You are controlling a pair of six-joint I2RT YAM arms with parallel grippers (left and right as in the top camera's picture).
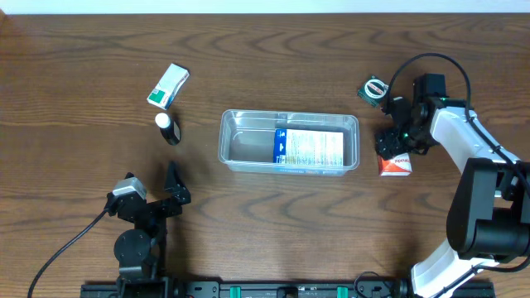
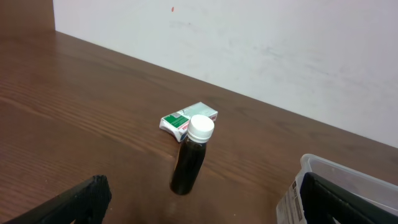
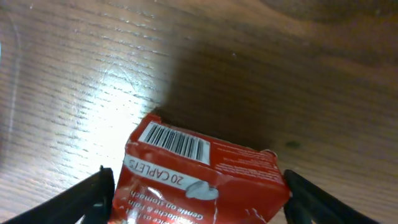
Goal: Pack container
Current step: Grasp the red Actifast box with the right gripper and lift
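The clear plastic container point(image 1: 224, 142) stands at the table's centre with a blue and white box point(image 1: 308, 149) lying inside. Its corner shows in the left wrist view point(image 2: 351, 177). My right gripper point(image 1: 396, 151) is open and straddles a crumpled red box point(image 3: 199, 168), one finger at each side; the red box point(image 1: 397, 165) lies right of the container. My left gripper point(image 1: 170, 189) is open and empty near the front left point(image 2: 205, 214). A dark bottle with a white cap point(image 1: 168, 128) stands ahead of it point(image 2: 189, 155), with a green and white box point(image 1: 168, 86) behind point(image 2: 186, 118).
A small square-cornered green and white object point(image 1: 374, 89) lies beyond the right gripper, near its cable. A pale wall rises behind the table's far edge in the left wrist view.
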